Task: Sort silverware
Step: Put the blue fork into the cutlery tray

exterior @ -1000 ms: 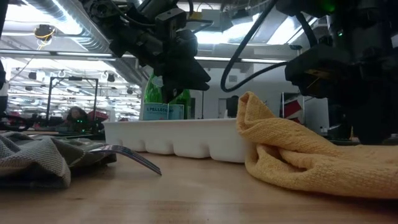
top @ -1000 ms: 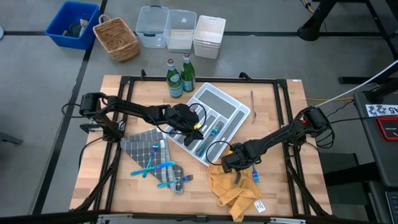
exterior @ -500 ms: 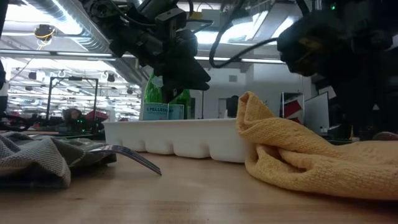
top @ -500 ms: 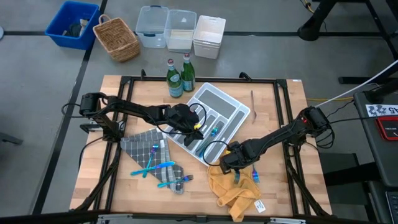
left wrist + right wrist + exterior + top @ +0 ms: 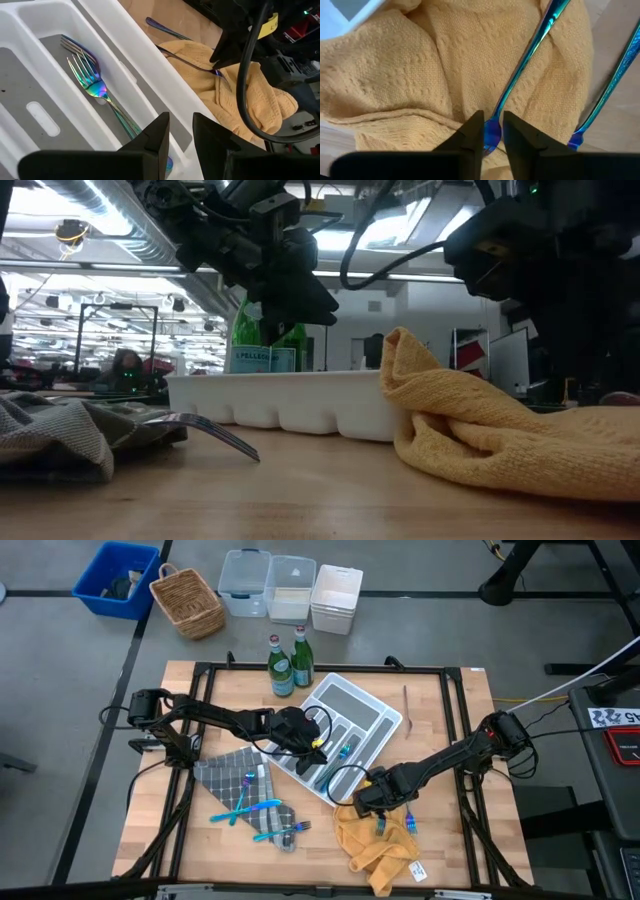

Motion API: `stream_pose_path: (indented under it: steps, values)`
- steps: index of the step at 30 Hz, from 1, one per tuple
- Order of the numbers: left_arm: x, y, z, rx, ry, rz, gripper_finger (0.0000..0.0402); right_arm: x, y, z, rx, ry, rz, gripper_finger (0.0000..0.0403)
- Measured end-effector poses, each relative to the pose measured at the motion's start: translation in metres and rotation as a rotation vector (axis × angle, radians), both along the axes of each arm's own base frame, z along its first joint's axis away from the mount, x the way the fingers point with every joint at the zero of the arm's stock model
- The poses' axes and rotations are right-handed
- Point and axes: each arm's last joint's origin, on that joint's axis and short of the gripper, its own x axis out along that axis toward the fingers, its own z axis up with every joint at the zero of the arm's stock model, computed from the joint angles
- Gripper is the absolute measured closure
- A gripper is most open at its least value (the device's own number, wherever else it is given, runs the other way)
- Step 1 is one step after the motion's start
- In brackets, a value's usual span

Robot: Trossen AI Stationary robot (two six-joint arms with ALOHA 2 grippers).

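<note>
Silverware [image 5: 255, 815] lies in three groups on the wooden table [image 5: 440, 710]: several blue and teal pieces on and beside the grey cloth [image 5: 232, 778] near the front left, iridescent forks [image 5: 92, 82] in a slot of the white tray [image 5: 352, 700] at centre, and two blue-handled pieces [image 5: 530, 55] on and beside the yellow cloth [image 5: 370, 840] at front right.

The right gripper [image 5: 490, 131] hangs low over the yellow cloth, just off the tray's near corner. Its fingers stand narrowly apart with the slim blue handle running between them; whether the pads bear on it cannot be told. A second blue piece [image 5: 615, 75] lies just beside it, on bare wood along the cloth's edge.

The left gripper [image 5: 179, 132] hovers over the tray's slotted side, jaws a little apart with the end of a fork handle showing between them.

Open room: bare wood shows at the table's far right, where only a thin dark stick [image 5: 406, 700] lies, and along the left edge. Two green bottles [image 5: 290, 665] stand near the tray's far corner (close quarters there). The yellow cloth reaches nearly to the front edge.

In the low view the raised fold of yellow cloth [image 5: 470, 430] hides whatever lies behind it, and the tray wall [image 5: 290, 402] conceals its contents. One fork [image 5: 215, 430] pokes out from the grey cloth. Both grippers read there only as dark masses, their fingertips not distinguishable.
</note>
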Motion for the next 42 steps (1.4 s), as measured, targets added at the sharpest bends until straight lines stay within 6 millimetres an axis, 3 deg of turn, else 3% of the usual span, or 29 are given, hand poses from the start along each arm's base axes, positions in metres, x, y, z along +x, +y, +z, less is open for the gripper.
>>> stream_pose_path:
  steps: [6, 20, 36, 42]
  values:
    - [0.0, 0.0, 0.0, 0.0, 0.0, 0.0, 0.0327, 0.001, -0.001, 0.0, -0.041, -0.017, -0.011, 0.0294]
    - [0.0, 0.0, 0.0, 0.0, 0.0, 0.0, 0.0327, -0.011, -0.005, -0.029, 0.0, 0.014, -0.029, 0.0291]
    - [0.0, 0.0, 0.0, 0.003, -0.001, -0.002, 0.0327, -0.013, -0.005, -0.038, 0.037, 0.001, -0.024, 0.0393]
    - [0.0, 0.0, 0.0, 0.004, -0.002, -0.002, 0.0327, -0.008, -0.002, -0.032, 0.049, -0.02, -0.011, 0.0398]
